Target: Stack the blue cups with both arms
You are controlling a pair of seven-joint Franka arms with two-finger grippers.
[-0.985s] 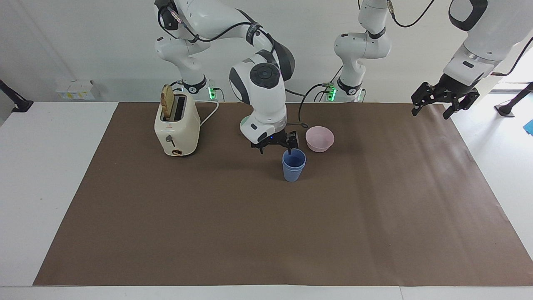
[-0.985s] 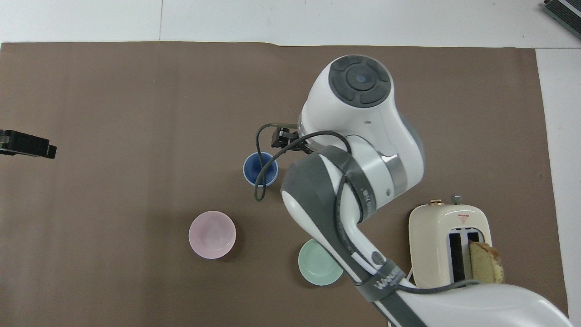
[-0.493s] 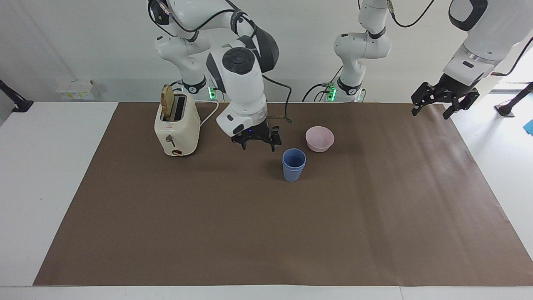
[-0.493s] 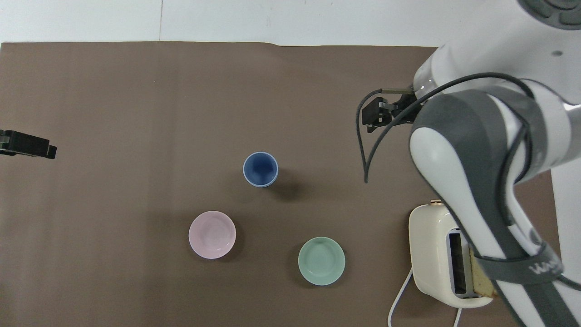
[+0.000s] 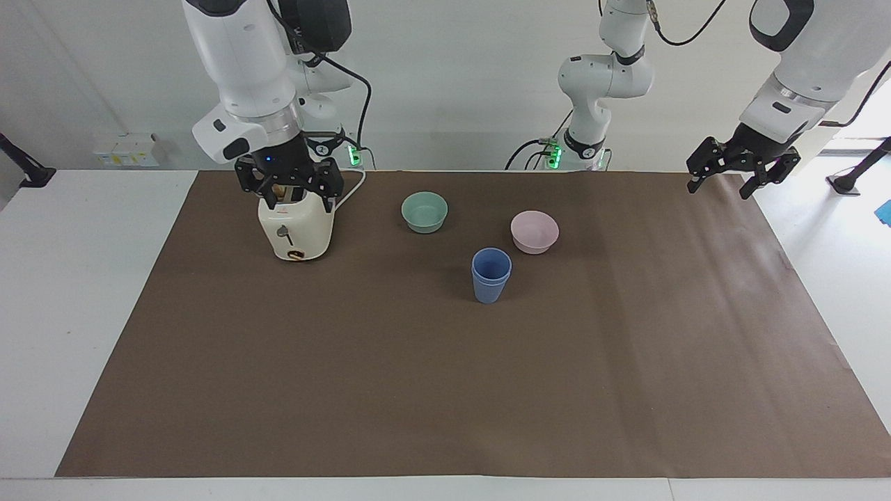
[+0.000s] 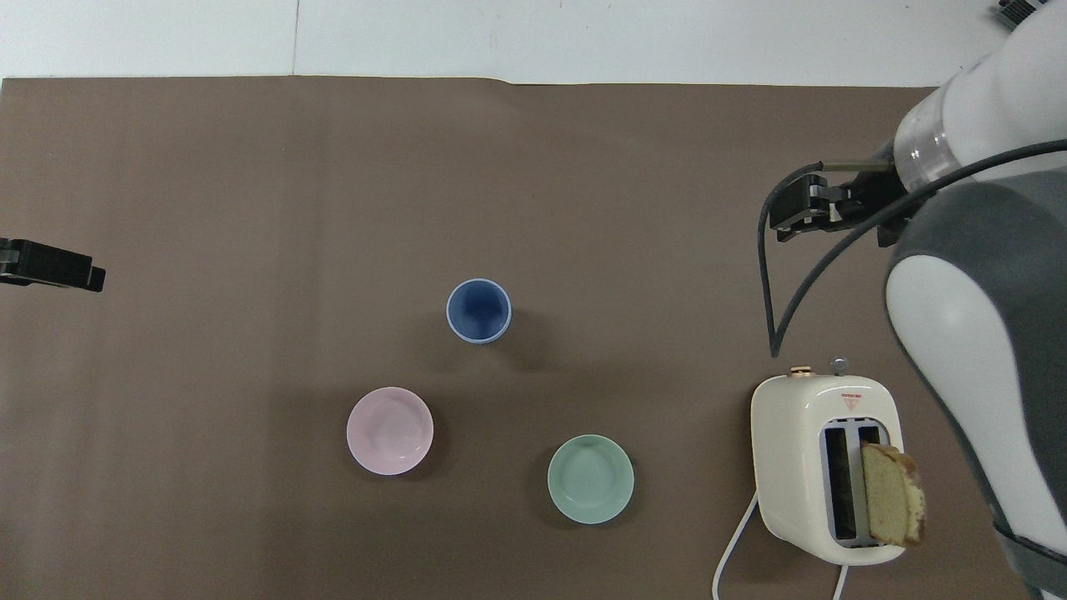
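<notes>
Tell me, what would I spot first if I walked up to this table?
Probably the blue cups, one nested inside the other, standing upright mid-mat, farther from the robots than the pink bowl and the green bowl. Then the cream toaster with bread poking out, toward the right arm's end, with the right tool open high up and farther from the robots.

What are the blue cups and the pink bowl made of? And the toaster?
The blue cups, nested one in the other, look like matte plastic: even colour, no shine. The pink bowl looks similar, though smooth glazed ceramic is possible. The toaster has a glossy cream shell, probably painted metal or plastic.
</notes>
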